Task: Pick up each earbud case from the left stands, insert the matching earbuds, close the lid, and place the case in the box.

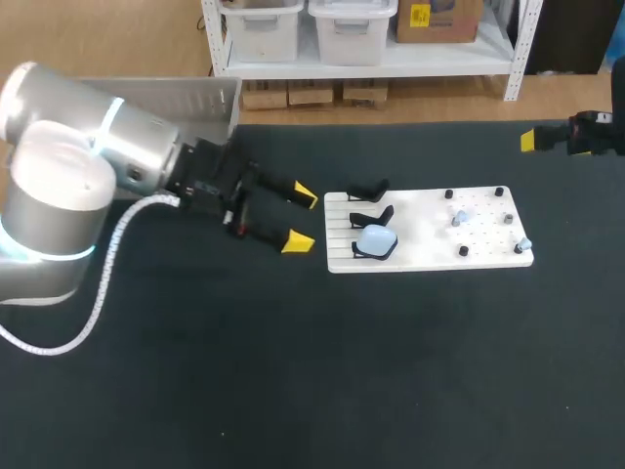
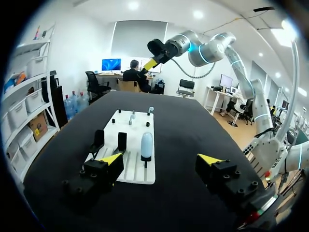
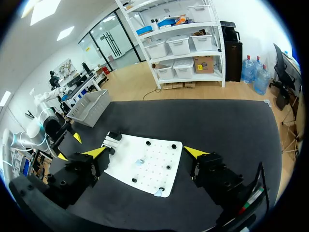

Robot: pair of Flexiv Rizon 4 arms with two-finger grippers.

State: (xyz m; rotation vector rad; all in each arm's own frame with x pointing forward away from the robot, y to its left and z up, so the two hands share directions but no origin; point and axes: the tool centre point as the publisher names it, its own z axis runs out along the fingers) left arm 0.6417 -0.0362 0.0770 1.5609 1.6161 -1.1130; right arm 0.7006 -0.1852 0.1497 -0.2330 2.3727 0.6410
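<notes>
A white board (image 1: 430, 234) lies on the black table, with three black stands along its left side. Two of the stands (image 1: 370, 202) are bare; the nearest carries a pale blue earbud case (image 1: 377, 239), lid shut. Small earbuds (image 1: 461, 217) sit among the pegs on the board's right half. My left gripper (image 1: 302, 218) is open just left of the board, level with the stands. From its wrist the case (image 2: 147, 144) stands ahead between the fingers, untouched. My right gripper (image 3: 146, 152) hangs open above the mat beyond the board's right end, at the far right in the head view.
A grey box (image 1: 181, 98) stands at the table's back left, behind my left arm. The black mat (image 1: 391, 371) stretches in front of the board. Another earbud (image 1: 524, 244) lies at the board's near right corner.
</notes>
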